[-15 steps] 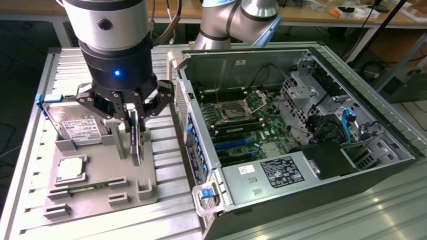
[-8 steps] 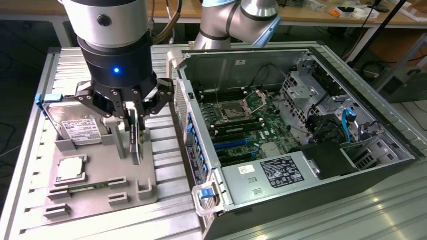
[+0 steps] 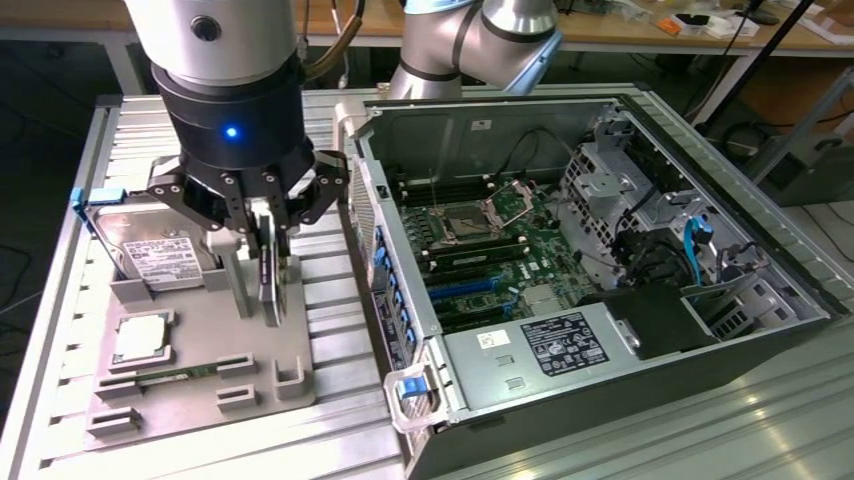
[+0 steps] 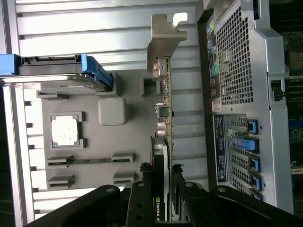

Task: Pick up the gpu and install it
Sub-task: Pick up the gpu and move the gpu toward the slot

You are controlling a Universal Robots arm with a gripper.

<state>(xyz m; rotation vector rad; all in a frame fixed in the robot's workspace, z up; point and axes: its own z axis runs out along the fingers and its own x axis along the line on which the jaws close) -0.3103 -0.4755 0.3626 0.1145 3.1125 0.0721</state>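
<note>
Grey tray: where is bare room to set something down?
Bare: grey plastic tray between the square silver processor and the upright dark graphics card; slatted metal table between tray and open computer case. Crowded around the hand on the card.

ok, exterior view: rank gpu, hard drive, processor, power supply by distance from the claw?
1. gpu: on edge, gripped in the claw.
2. hard drive: exterior view's left of the claw.
3. processor: lying flat, nearer the camera.
4. power supply: inside the open case, exterior view's right.
</note>
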